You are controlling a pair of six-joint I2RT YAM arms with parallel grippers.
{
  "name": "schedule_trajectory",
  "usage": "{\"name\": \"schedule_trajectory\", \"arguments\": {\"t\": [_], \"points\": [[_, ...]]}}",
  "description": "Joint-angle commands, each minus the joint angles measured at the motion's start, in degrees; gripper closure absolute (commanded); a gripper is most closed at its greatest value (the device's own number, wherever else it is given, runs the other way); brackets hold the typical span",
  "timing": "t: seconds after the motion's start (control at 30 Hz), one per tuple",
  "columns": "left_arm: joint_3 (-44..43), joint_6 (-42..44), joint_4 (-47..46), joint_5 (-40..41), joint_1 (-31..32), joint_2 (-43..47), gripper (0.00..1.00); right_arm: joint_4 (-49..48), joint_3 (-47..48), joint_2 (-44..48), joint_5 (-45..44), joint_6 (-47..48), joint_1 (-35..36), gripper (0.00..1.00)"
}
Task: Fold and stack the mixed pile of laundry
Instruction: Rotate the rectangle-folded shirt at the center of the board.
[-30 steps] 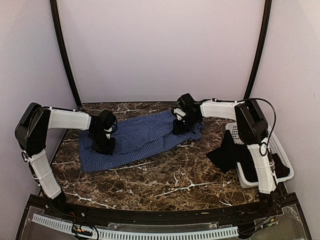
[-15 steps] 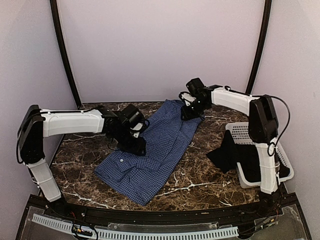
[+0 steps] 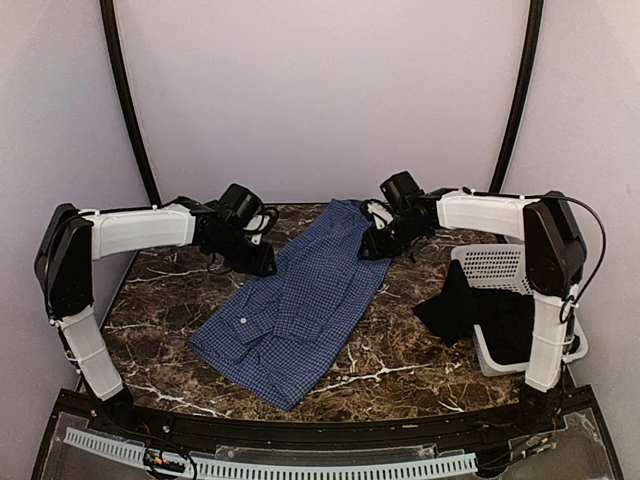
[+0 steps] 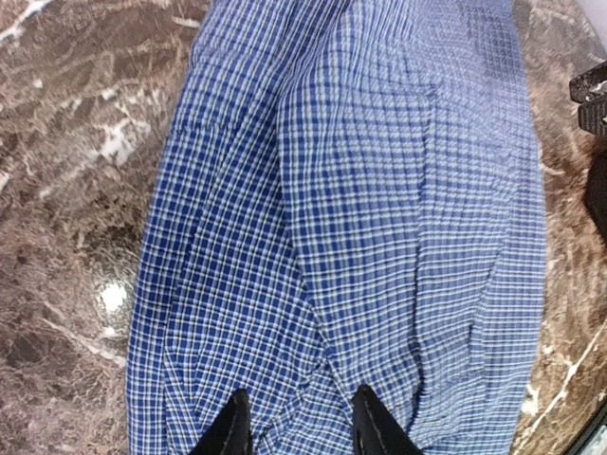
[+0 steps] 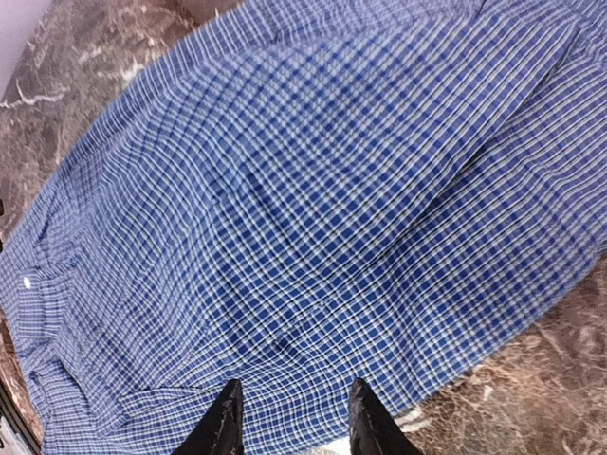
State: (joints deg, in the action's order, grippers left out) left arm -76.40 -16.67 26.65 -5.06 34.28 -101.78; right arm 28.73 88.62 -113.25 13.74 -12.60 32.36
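Note:
The blue-and-white check shirt [image 3: 300, 300] lies flat and diagonal on the marble table, from the back centre to the front left. It fills the left wrist view [image 4: 379, 190] and the right wrist view [image 5: 313, 190]. My left gripper [image 3: 262, 262] is at the shirt's left edge, open and empty, well above the cloth [image 4: 299, 408]. My right gripper [image 3: 372, 245] is at the shirt's upper right edge, open and empty [image 5: 292, 398]. The black garment [image 3: 450, 305] hangs over the basket's left side onto the table.
A white perforated basket [image 3: 490, 262] stands at the right edge with black cloth inside. The brown marble table [image 3: 400, 350] shows bare at front right and far left. Black frame posts stand at the back corners.
The shirt was swung from lying across the back to a diagonal lay. In the last half second the left gripper let go and drew back up-left; the right gripper let go and rose.

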Motion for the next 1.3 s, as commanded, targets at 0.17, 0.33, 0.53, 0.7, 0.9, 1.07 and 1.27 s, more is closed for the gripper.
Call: {"name": "schedule_trajectory", "arguments": {"t": [0.17, 0.33, 0.53, 0.7, 0.9, 1.07, 1.27], "points": [[6.1, 1.1, -0.7, 1.1, 1.2, -3.2, 0.75, 1.2, 5.6, -12.5, -2.7, -1.1, 1.2, 0.68], [11.2, -0.3, -1.2, 2.3, 7.3, -4.6, 0.80, 3.8, 11.7, -18.7, -5.1, 1.0, 1.2, 0.69], [12.3, -5.6, -3.1, -1.9, 16.3, -7.6, 0.84, 6.7, 19.8, -24.5, -7.5, 4.0, 1.2, 0.69], [9.4, -9.2, -4.9, -4.8, 21.7, -10.3, 0.84, 8.5, 25.1, -26.6, -8.5, 6.9, 1.0, 0.69], [7.2, -9.0, -2.8, -1.2, 18.5, -9.2, 0.80, 9.0, 24.9, -22.8, -8.7, 8.2, 0.8, 0.67], [6.0, -6.4, -3.1, 2.0, 18.2, -2.1, 0.73, 7.1, 21.1, -11.6, -5.5, 6.9, 0.6, 0.63], [8.2, -6.6, -3.0, 2.1, 14.3, 5.6, 0.66, 5.3, 11.9, 1.0, -1.4, 4.6, 0.5, 0.59]]}}
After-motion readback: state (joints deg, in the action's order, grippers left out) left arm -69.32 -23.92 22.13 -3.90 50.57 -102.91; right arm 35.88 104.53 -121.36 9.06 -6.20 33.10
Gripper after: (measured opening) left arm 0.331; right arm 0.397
